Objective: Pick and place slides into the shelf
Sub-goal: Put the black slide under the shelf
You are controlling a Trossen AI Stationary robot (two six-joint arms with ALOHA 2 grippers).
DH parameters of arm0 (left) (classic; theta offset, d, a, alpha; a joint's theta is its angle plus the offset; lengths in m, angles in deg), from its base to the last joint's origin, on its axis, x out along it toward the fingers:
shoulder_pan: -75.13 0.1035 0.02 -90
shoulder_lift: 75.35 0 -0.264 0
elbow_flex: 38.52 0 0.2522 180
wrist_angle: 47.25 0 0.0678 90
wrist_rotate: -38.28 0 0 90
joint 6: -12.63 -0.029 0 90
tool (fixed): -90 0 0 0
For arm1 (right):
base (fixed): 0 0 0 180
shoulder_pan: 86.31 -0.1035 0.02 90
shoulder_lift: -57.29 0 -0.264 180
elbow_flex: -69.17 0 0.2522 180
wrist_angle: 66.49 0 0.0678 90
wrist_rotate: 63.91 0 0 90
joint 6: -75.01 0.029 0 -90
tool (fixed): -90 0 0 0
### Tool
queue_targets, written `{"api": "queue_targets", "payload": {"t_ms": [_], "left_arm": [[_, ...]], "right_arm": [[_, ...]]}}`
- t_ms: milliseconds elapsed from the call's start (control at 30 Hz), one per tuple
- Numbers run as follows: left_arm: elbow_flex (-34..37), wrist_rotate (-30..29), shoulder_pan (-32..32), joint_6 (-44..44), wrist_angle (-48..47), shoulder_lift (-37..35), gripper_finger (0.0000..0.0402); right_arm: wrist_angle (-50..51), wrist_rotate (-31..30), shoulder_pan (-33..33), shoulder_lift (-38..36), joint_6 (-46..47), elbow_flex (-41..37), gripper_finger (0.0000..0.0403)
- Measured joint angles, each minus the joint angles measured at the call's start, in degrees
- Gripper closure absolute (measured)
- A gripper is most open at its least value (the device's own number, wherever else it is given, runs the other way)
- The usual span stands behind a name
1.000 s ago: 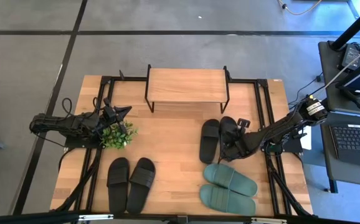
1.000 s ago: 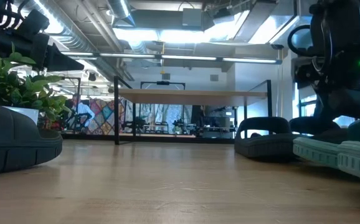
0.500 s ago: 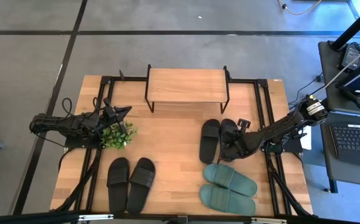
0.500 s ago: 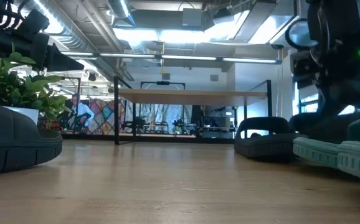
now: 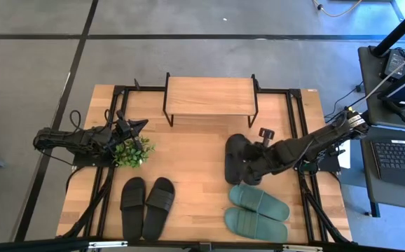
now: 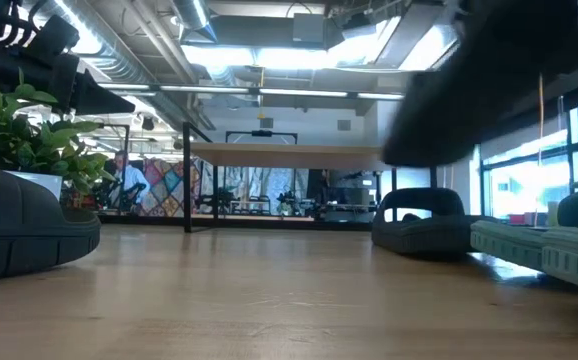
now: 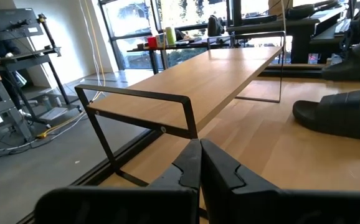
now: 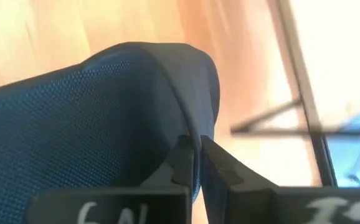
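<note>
Wooden tabletop [image 5: 195, 175] fills my overhead view, with grey floor around it. At the far edge stands the shelf [image 5: 210, 96], its plank top bare. My right gripper [image 8: 195, 163] is clamped on the strap edge of one black slide [image 5: 254, 163], raised off the table; in the low view it hangs as a dark blur. Its partner, the second black slide [image 5: 235, 157], lies just beside it. Near the front right lie the green slides [image 5: 257, 212], and at front left the other black pair [image 5: 147, 205]. My left gripper [image 7: 199, 163] rests with fingers together beside the small plant [image 5: 132, 151], facing the shelf.
</note>
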Motion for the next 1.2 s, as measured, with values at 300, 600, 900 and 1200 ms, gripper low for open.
{"api": "queue_targets", "payload": {"t_ms": [300, 600, 900, 1200], "left_arm": [[0.0, 0.0, 0.0, 0.0, 0.0, 0.0, 0.0401], [0.0, 0.0, 0.0, 0.0, -1.4, 0.0, 0.0401], [0.0, -1.6, 0.0, 0.0, -1.6, 0.0, 0.0401], [0.0, -1.8, 0.0, 0.0, -1.9, 0.0, 0.0401]], "right_arm": [[-20.5, 3.6, 10.7, 0.0, -16.9, -2.6, 0.0390], [-28.8, 4.6, 17.9, 0.0, -21.8, -11.6, 0.0390], [-43.6, 4.2, 22.1, 0.0, -26.6, -22.3, 0.0390], [-42.9, -0.3, 25.5, 0.0, -27.4, -22.6, 0.0390]]}}
